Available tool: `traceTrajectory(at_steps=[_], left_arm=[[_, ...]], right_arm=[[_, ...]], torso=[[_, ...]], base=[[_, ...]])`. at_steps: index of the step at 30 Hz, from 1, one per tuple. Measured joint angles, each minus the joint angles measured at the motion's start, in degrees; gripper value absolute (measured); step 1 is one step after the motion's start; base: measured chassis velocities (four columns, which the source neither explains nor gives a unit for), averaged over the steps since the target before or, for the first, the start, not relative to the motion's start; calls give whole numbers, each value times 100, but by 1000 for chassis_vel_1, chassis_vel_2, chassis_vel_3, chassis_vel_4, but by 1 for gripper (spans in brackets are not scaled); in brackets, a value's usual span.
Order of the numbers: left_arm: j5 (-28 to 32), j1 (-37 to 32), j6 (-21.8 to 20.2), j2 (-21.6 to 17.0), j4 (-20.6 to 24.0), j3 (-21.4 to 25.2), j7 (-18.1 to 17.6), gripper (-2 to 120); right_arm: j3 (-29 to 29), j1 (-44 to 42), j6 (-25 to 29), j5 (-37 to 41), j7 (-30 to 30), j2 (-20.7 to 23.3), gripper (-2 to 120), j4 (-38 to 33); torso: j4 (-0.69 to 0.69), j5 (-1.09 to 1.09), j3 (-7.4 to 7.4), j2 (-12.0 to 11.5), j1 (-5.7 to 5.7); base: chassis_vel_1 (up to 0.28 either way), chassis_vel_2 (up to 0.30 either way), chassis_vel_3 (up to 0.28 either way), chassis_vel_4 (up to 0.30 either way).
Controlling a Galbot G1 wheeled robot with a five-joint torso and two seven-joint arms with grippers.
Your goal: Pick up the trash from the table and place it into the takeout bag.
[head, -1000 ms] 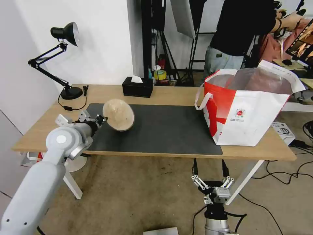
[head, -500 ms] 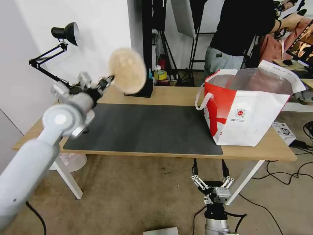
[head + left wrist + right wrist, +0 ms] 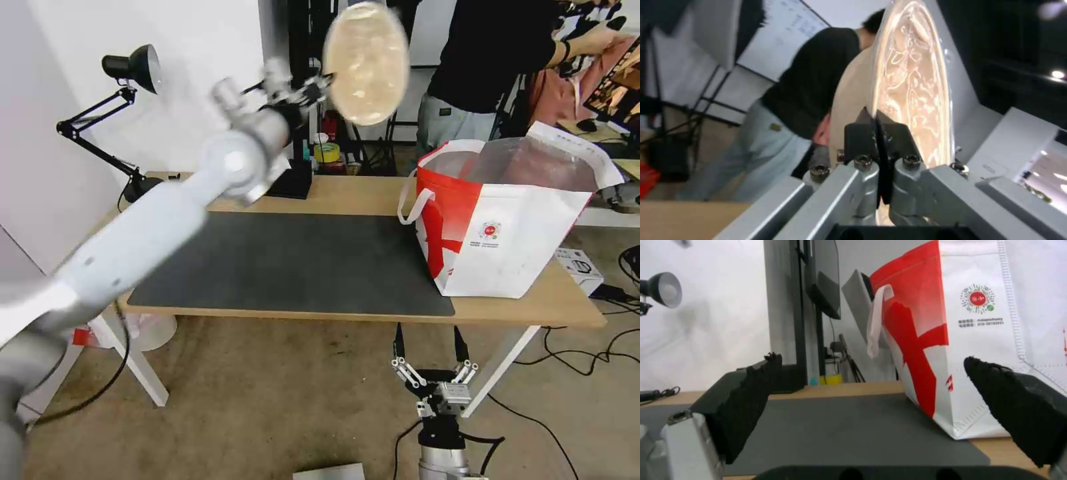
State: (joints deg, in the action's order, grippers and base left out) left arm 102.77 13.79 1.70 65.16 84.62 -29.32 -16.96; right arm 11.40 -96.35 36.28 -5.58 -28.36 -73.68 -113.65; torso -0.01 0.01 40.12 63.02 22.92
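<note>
High left of the takeout bag (image 3: 507, 220), left gripper (image 3: 319, 85) pinches the beige paper bowl (image 3: 367, 63) by 1 rim edge (thin hold); it could slip. Right gripper (image 3: 430, 347) hangs open in front of the table (image 3: 533, 307).

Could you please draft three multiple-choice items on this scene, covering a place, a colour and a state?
1. Where is the beige paper bowl?
A. On the mat
B. Held in the air, above the table
C. Inside the takeout bag

2. What colour are the bag's panels?
A. Red
B. Blue
C. Green

3. How is the right hand?
A. Shut on a cup
B. Open, holding nothing
C. Gripping the bag

Answers:
1 B: the left hand holds it aloft by its rim.
2 A: red shows beside white.
3 B: its fingers are spread in front of the table's edge.
</note>
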Motion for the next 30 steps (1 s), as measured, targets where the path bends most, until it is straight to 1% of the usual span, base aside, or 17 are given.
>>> traceTrajectory(at_steps=[1, 3, 4, 5, 6, 8, 9, 10, 14, 15, 19, 20, 24, 30], left_arm=[[4, 164, 0, 211, -219, -82, 36, 0], [8, 341, 3, 476, -526, -202, 94, 0], [10, 456, 13, 659, -772, -288, 141, 0], [10, 456, 13, 659, -772, -288, 141, 0], [13, 558, 14, 852, -1023, -360, 222, 0], [15, 650, 13, 1133, -1352, -481, 378, 0], [15, 663, 11, 1227, -1458, -543, 466, 0], [15, 663, 11, 1227, -1458, -543, 466, 0], [1, 686, 15, 1581, -1837, -895, 699, 0], [1, 686, 15, 1581, -1837, -895, 699, 0], [6, 728, -4, 1761, -2006, -1234, 980, 0], [6, 728, -4, 1761, -2006, -1234, 980, 0], [10, 736, -52, 1848, -2008, -1628, 1049, 0], [9, 733, -120, 1880, -2006, -1899, 1063, 0]], right_arm=[[-1, -1, 0, 0, 0, 0, 100, 0], [0, 1, 0, 0, 0, 0, 100, 0], [0, -1, 0, 0, 0, 0, 100, 0], [0, -1, 0, 0, 0, 0, 100, 0], [0, -1, 0, 0, -1, 0, 100, 0], [0, 1, 0, 0, -1, 0, 100, 0], [0, 0, 0, 0, 0, 0, 100, 0], [0, 0, 0, 0, 0, 0, 100, 0], [0, 0, 0, 0, -1, 0, 100, 0], [0, 0, 0, 0, -1, 0, 100, 0], [0, 0, 0, 0, -1, 0, 100, 0], [0, 0, 0, 0, -1, 0, 100, 0], [0, 0, 0, 0, -1, 0, 100, 0], [0, 0, 0, 0, -1, 0, 100, 0]], torso=[[0, 1, 0, 0, 0], [-1, 2, -1, 1, 0], [-1, 2, 0, 1, 0], [-1, 2, 0, 1, 0], [0, 1, -1, 1, 0], [1, 0, -1, 1, 0], [1, 0, -1, 1, 0], [1, 0, -1, 1, 0], [0, 0, 0, 0, 0], [0, 0, 0, 0, 0], [1, -1, -1, 1, 0], [1, -1, -1, 1, 0], [1, -1, -1, 1, 0], [1, -1, -1, 0, 0]], base=[[0, 0, 0, 0], [0, 0, 0, 0], [0, 0, 0, 0], [0, 0, 0, 0], [0, 0, 0, 0], [0, 0, 0, 0], [0, 0, 0, 0], [0, 0, 0, 0], [0, 0, 0, 0], [0, 0, 0, 0], [0, 0, 0, 0], [0, 0, 0, 0], [0, 0, 0, 0], [0, 0, 0, 0]])
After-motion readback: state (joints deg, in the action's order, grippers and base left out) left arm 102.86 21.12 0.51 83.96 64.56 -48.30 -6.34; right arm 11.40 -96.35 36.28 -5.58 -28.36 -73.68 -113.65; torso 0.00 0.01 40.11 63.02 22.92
